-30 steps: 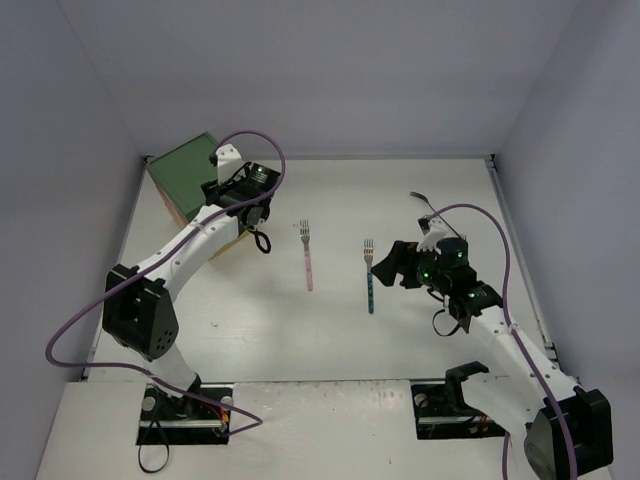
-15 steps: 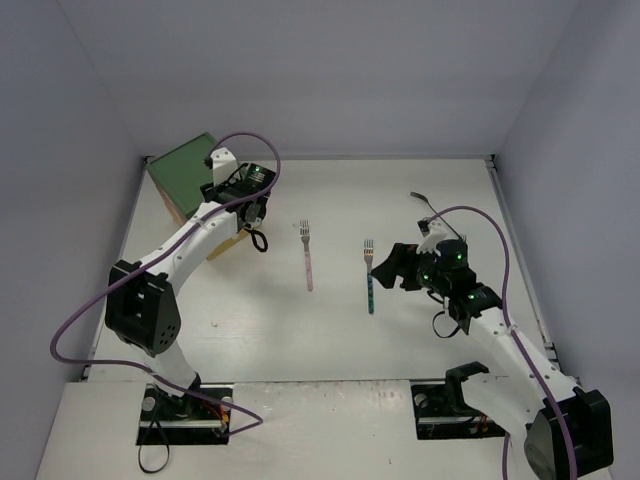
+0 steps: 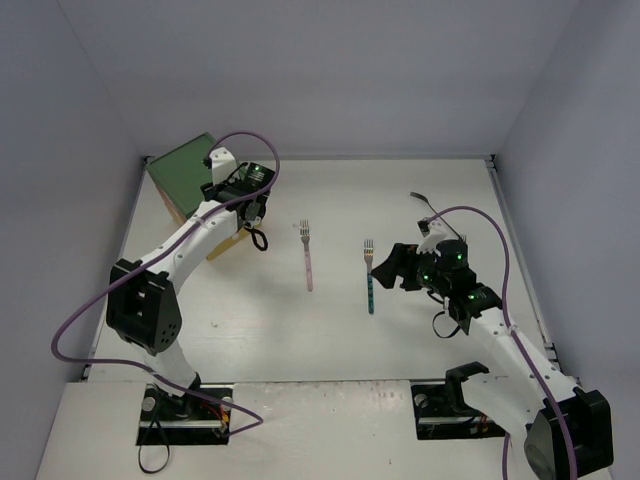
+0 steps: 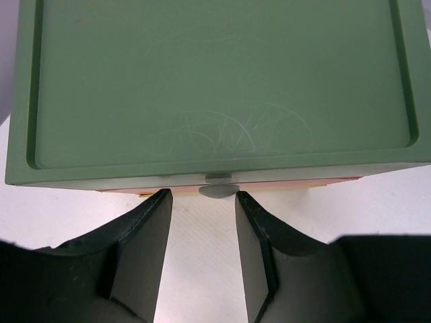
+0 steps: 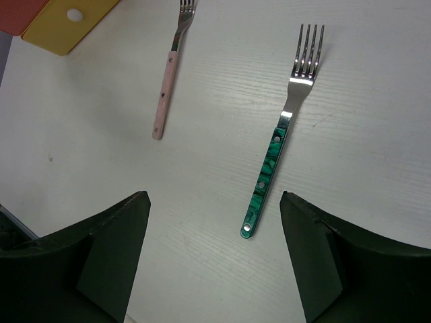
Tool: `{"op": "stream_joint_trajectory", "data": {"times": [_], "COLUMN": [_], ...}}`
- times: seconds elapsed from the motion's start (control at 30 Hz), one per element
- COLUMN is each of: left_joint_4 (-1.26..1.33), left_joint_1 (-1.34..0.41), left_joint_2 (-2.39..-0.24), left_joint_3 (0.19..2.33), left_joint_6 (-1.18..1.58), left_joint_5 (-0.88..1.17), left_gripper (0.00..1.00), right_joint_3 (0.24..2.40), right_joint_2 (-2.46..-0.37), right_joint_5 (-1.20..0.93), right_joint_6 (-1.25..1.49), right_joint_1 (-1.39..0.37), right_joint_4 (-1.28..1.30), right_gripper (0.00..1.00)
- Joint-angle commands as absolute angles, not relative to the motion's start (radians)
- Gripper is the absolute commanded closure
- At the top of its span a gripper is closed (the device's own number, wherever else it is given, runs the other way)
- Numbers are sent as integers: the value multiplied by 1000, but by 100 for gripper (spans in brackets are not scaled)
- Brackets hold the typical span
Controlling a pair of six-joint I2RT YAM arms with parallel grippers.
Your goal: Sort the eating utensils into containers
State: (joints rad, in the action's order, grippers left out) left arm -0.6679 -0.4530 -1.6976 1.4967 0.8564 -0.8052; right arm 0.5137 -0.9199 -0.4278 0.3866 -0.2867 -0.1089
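Your left gripper (image 4: 203, 196) stands partly open and empty at the front edge of the chest (image 4: 215, 87). The pale knob (image 4: 217, 190) peeping out from under the green top sits just past the fingertips, at 12 o'clock in the wrist view and a touch toward the right-hand finger. Your right gripper (image 5: 214, 202) is spread wide and empty above the teal-handled fork (image 5: 276, 138). That fork lies flat on the table (image 5: 377, 101), tines at 12 o'clock, its butt end between the fingers and nearer the right-hand one. The pink-handled fork (image 5: 166, 87) lies flat and well apart from it at 10 o'clock. Beyond that, in the corner of the wrist view, you see the yellow drawer front (image 5: 54, 30) with its white knob (image 5: 74, 13) and a sliver of the orange-red drawer (image 5: 17, 10). From above, the chest stands at 10 o'clock on the table and both forks lie near the middle. A dark slim thing (image 3: 424, 202) lies at 1 o'clock, too small to name. You can't tell from these views whether any drawer is pulled out. This looks like the opening step, since a drawer must be opened before a fork can go in. Ease the left gripper toward 12 o'clock until the knob sits between the pads, centre it, close, then pull straight out along the drawer's own line; a skewed pull could drag the whole chest. With the right, shift slightly toward 3 o'clock to centre the handle, then come down until the tips meet the table, because so thin a handle offers little to grip.
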Motion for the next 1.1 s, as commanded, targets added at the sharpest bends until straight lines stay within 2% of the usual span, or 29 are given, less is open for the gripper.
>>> {"op": "stream_joint_trajectory", "data": {"times": [0.0,0.83,1.07], "left_joint_4": [-661,-653,-653], "left_joint_1": [-445,-429,-428], "left_joint_2": [-1687,-1695,-1704], "left_joint_3": [1549,1574,1591], "left_joint_6": [902,934,934], "left_joint_5": [-832,-827,-819], "left_gripper": [60,61,69], "right_joint_3": [512,508,506], "right_joint_2": [-900,-908,-907], "right_joint_5": [-451,-459,-459], "right_joint_6": [373,373,374], "right_joint_1": [-278,-278,-278], "right_joint_4": [-178,-184,-189], "right_gripper": [25,25,25]}}
